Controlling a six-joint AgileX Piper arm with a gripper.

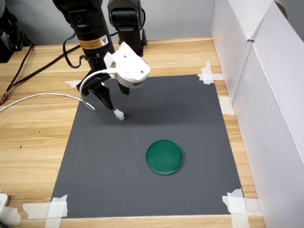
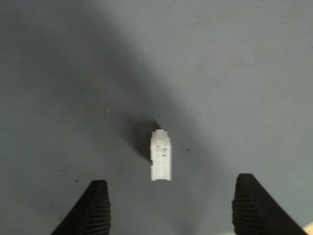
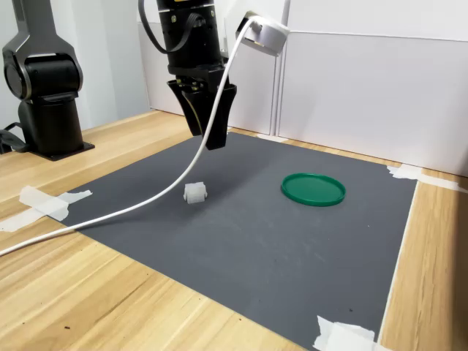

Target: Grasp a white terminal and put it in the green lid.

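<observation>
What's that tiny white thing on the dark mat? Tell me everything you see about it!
It is the small white plastic terminal, a blocky little piece, longer than wide, with a narrower stepped end and faint square slots on its top face. It looks like hard, matte plastic. It lies alone on the dark grey mat, touching only the mat and casting a small shadow. The black pincer hangs open above it, not touching. The flat round green plastic lid sits apart from it, empty.
</observation>
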